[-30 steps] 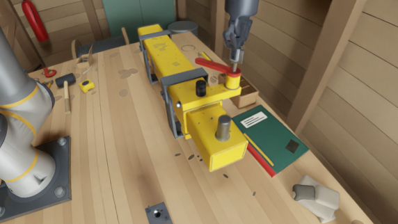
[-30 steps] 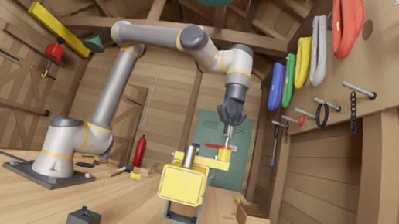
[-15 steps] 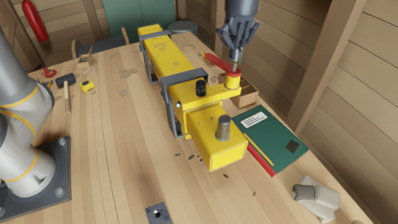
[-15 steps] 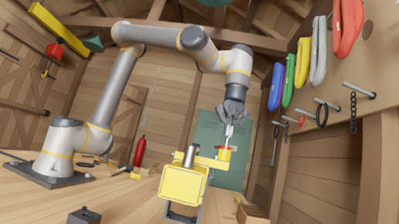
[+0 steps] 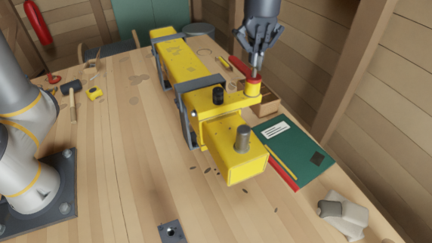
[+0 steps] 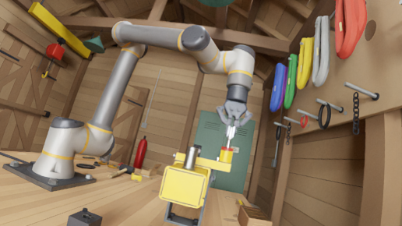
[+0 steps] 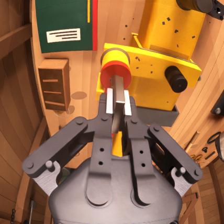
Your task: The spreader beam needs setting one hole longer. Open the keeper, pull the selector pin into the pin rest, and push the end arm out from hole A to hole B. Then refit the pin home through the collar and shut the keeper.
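Observation:
The keeper's grey tab (image 7: 118, 89) is clamped in my gripper (image 5: 256, 65), which is closed on it from above. It stands on a red cap atop a yellow post (image 5: 252, 87) at the right end of the collar's side bracket. The keeper's red arm (image 5: 239, 65) points back and left, alongside the beam. The black selector pin knob (image 5: 218, 95) sits in the yellow collar (image 5: 211, 99). The end arm (image 5: 234, 151) juts from the collar toward the front, with a grey stud (image 5: 242, 139) on top. The main yellow beam (image 5: 180, 62) runs back in grey clamps.
Behind the beam stand a green door (image 5: 151, 15) and a grey round tin (image 5: 199, 29). A green book (image 5: 292, 149) and a small wooden box (image 5: 266, 101) lie right of the beam. A mallet (image 5: 71, 94) and tape measure (image 5: 93, 92) lie left. My arm's base (image 5: 34, 188) fills the front left.

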Controlling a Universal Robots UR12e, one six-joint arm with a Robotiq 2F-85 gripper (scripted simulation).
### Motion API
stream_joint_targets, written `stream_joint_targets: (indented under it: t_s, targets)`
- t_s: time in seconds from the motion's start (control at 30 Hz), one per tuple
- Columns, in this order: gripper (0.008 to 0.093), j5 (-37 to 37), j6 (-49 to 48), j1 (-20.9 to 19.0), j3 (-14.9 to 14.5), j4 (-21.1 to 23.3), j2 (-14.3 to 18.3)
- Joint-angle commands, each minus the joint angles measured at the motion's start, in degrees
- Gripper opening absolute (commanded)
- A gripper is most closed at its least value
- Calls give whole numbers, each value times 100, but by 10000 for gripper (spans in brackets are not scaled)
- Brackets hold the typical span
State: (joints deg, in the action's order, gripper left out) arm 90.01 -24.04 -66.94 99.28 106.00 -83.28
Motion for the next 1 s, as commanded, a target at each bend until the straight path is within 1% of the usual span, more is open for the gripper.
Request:
stream_joint_targets:
  t_s: [0.0,0.6,0.97]
  targets:
    - [80,-1,25,0,-5,2,-3]
    - [85,-1,151,0,-5,2,-3]
    - [305,-1,151,0,-5,2,-3]
